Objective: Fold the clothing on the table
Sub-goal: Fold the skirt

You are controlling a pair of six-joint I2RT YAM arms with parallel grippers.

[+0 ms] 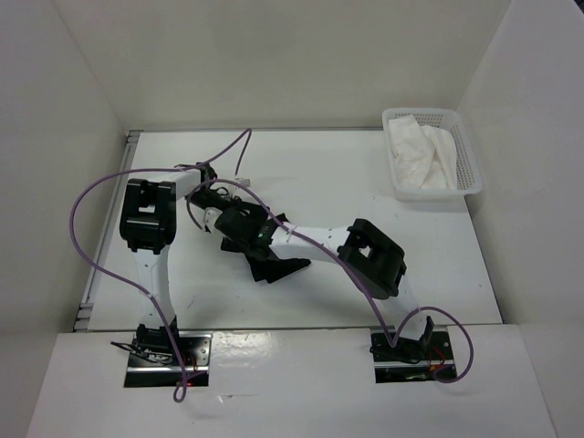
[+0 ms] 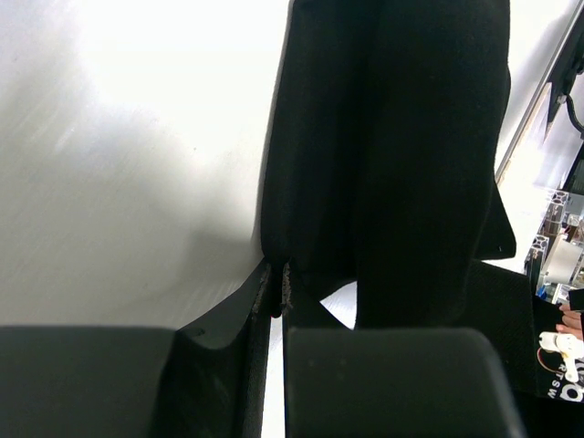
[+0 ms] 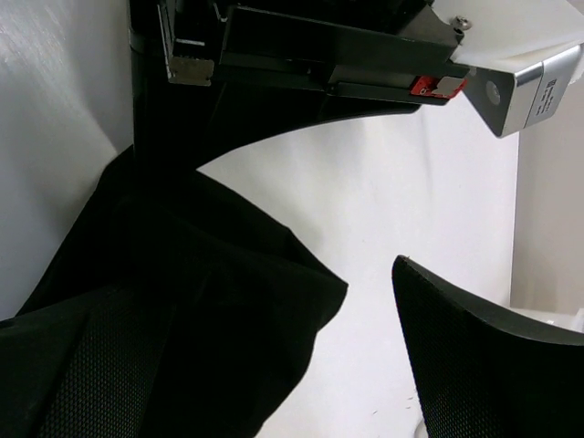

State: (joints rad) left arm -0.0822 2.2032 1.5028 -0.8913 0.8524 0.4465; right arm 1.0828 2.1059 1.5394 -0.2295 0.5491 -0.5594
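Observation:
The black clothing (image 1: 276, 265) lies bunched left of the middle of the white table (image 1: 365, 196). My left gripper (image 2: 276, 290) is shut on one edge of it, and the fabric (image 2: 401, 164) spreads from the jaws over the table. My right gripper (image 3: 269, 278) is open right beside that hold. The clothing (image 3: 201, 301) drapes over its left finger and reaches partway into the gap. Its right finger (image 3: 484, 365) stands free of the cloth. In the top view the two grippers (image 1: 219, 219) (image 1: 248, 237) meet left of centre.
A white mesh basket (image 1: 470, 155) holding white cloth (image 1: 422, 155) stands at the far right corner. A metal rail (image 1: 91, 283) runs along the table's left edge. Purple cables (image 1: 100, 196) loop over both arms. White walls enclose the table.

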